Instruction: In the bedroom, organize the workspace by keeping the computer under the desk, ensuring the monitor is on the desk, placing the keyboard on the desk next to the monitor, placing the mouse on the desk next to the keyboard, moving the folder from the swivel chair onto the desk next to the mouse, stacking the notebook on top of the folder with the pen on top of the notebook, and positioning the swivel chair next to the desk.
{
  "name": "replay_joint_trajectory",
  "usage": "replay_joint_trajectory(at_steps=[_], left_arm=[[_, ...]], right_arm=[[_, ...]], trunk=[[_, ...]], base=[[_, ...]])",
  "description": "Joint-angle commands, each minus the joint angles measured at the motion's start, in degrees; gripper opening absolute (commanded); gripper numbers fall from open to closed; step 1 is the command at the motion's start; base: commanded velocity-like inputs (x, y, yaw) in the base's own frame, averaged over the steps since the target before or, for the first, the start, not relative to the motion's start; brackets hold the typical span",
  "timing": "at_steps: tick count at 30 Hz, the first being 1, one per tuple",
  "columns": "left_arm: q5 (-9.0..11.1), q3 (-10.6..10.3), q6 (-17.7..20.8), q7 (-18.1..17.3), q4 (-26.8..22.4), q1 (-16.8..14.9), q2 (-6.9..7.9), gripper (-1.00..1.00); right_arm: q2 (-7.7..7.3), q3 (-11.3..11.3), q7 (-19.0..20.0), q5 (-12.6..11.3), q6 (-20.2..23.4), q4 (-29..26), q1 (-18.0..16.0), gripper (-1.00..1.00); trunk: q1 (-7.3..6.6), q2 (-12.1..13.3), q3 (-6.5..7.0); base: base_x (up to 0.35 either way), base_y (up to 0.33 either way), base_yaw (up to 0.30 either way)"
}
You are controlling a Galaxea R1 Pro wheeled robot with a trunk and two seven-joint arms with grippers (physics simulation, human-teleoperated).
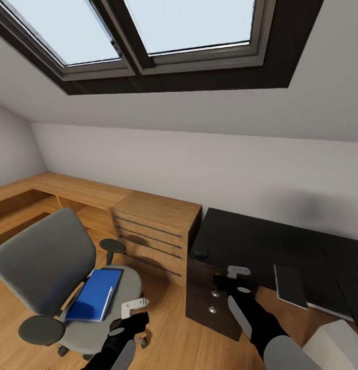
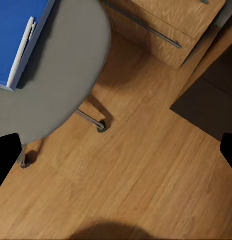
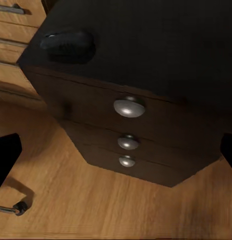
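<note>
Wooden drawer unit (image 1: pixel 157 234) against wall

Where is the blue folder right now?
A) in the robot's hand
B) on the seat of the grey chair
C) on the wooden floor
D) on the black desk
B: the blue folder lies flat on the seat of the swivel chair, with neither gripper touching it.

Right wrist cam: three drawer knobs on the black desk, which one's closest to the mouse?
The top knob, largest in frame, just under the desk top edge. The mouse sits above it at the corner; the other two knobs stack below.
</note>
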Motion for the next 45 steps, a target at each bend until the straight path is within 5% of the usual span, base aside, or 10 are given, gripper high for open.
replay_joint_trajectory(at_steps=[1,3,12,19,24,29,35,36,39,45], left_arm=[[0.4,-0.1,0.0,0.5,-0.1,-0.1,0.02,1.00],[0.5,-0.2,-0.6,0.4,0.0,-0.1,0.02,1.00],[0.5,-0.3,-0.7,0.3,-0.1,-0.1,0.02,1.00],[0.5,-1.6,-1.8,0.1,-1.5,-0.1,0.08,1.00],[0.7,-1.7,-1.8,0.2,-10.1,0.0,0.57,1.00],[0.9,-1.8,-1.6,0.2,-20.4,4.4,1.96,1.00],[0.8,-1.8,-1.5,0.2,-28.3,8.9,2.20,1.00],[0.8,-1.9,-1.5,0.2,-29.5,9.9,2.21,1.00],[0.8,-1.8,-1.5,0.2,-30.0,10.3,2.23,1.00],[0.9,-1.8,-1.3,0.3,-30.1,10.6,2.65,1.00]], right_arm=[[-0.04,0.4,-0.5,-0.4,0.2,-0.1,0.0,1.00],[-0.05,2.2,-0.5,0.0,0.2,0.1,0.0,1.00],[-0.15,2.6,-0.5,0.1,-3.3,1.0,0.0,1.00],[-0.11,3.7,-0.5,2.6,-5.9,3.1,-0.1,1.00],[-0.09,4.2,-0.5,3.4,-9.3,6.1,-0.1,1.00],[0.06,4.1,-0.4,3.4,-9.2,8.3,-0.4,1.00],[0.04,4.1,-0.2,3.3,-5.4,16.3,-7.8,1.00],[0.04,4.1,0.5,3.1,-4.6,20.5,-11.9,1.00],[0.11,4.0,1.0,2.9,-4.3,22.9,-14.1,1.00],[5.26,3.9,0.9,2.7,-3.9,25.7,-15.7,1.00]], trunk=[[0.04,-0.1,-0.13],[0.04,-0.1,-0.13],[0.04,-0.1,-0.13],[0.04,-0.1,-0.13],[0.04,-0.1,-0.13],[0.04,-0.1,-0.13],[0.04,-0.1,-0.13],[0.04,-0.1,-0.13],[0.04,-0.1,-0.13],[0.04,-0.1,-0.13]], base=[[0.001,-0.001,0.279],[0.125,0.000,0.276],[0.251,0.000,0.084],[0.286,0.000,0.003],[0.281,0.000,0.000],[0.101,0.000,0.000],[0.006,0.000,0.000],[0.000,0.000,0.000],[0.000,0.000,0.000],[0.057,0.000,0.000]])
